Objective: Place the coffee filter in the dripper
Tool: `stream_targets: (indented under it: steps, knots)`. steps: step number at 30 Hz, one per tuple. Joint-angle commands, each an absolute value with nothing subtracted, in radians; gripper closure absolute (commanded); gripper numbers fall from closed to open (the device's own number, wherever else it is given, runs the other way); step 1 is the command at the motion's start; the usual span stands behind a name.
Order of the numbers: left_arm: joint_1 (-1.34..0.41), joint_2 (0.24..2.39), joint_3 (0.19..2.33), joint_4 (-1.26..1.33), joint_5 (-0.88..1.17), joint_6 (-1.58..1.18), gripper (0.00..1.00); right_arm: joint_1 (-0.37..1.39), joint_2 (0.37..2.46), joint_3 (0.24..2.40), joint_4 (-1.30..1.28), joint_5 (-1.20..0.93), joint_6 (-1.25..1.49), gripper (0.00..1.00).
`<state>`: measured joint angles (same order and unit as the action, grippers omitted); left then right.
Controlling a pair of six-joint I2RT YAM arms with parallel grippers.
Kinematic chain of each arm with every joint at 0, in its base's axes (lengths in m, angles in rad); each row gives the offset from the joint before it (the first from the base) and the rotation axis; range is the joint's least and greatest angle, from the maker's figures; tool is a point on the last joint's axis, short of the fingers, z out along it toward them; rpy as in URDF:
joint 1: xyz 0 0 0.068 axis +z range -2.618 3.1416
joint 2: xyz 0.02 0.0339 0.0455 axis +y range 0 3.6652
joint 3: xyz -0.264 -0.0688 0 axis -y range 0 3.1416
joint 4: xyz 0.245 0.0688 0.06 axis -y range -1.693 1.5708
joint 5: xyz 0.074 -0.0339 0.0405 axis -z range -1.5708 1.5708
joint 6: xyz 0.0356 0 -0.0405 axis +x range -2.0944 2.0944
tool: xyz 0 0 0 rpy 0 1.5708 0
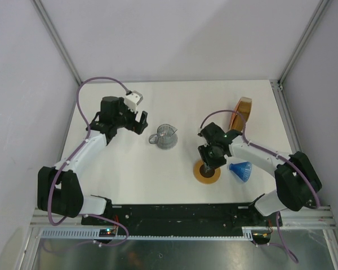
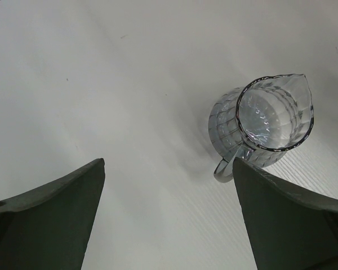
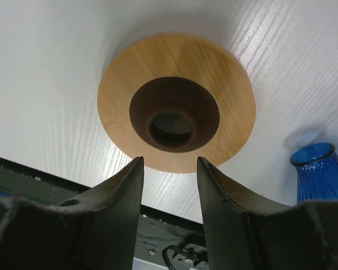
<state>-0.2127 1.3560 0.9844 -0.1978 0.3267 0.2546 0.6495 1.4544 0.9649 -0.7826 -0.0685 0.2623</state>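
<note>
The dripper (image 1: pixel 240 170), a small translucent blue ribbed cone, rests on the white table just right of a flat wooden ring (image 1: pixel 206 172). In the right wrist view its narrow blue end (image 3: pixel 321 174) shows at the right edge. My right gripper (image 1: pixel 208 163) hovers over the ring's middle. Its jaws (image 3: pixel 169 160) are open with a narrow gap and nothing between them. My left gripper (image 1: pixel 139 122) is wide open (image 2: pixel 169 163) over bare table beside the glass jug. No single coffee filter shows in any view.
A clear glass jug (image 1: pixel 165 136) stands mid-table; its handle (image 2: pixel 224 169) is next to my left gripper's right finger. A thick orange-brown stack of filters (image 1: pixel 243 108) stands on edge at the back right. The table's black front rail (image 3: pixel 56 180) lies just below the ring.
</note>
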Motion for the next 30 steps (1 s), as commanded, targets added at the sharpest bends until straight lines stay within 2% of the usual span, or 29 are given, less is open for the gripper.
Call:
stream_targets:
  steps: [1, 16, 20, 25, 30]
  knots:
    - [-0.207, 1.314, 0.968, -0.193, 0.355, 0.257, 0.00, 0.655, 1.508, 0.966, -0.724, -0.038, 0.269, 0.54]
    - [-0.206, 1.335, 0.965, -0.199, 0.349, 0.261, 0.00, 0.635, 1.623, 0.950, -0.653, 0.013, 0.241, 0.62]
    - [-0.206, 1.335, 0.965, -0.198, 0.345, 0.261, 0.01, 0.638, 1.638, 0.949, -0.630, 0.018, 0.236, 0.73]
    - [-0.206, 1.333, 0.959, -0.198, 0.344, 0.264, 0.00, 0.643, 1.657, 0.950, -0.634, 0.051, 0.223, 0.96]
    - [-0.206, 1.328, 0.957, -0.199, 0.349, 0.276, 0.00, 0.644, 1.640, 0.970, -0.663, 0.086, 0.199, 1.00]
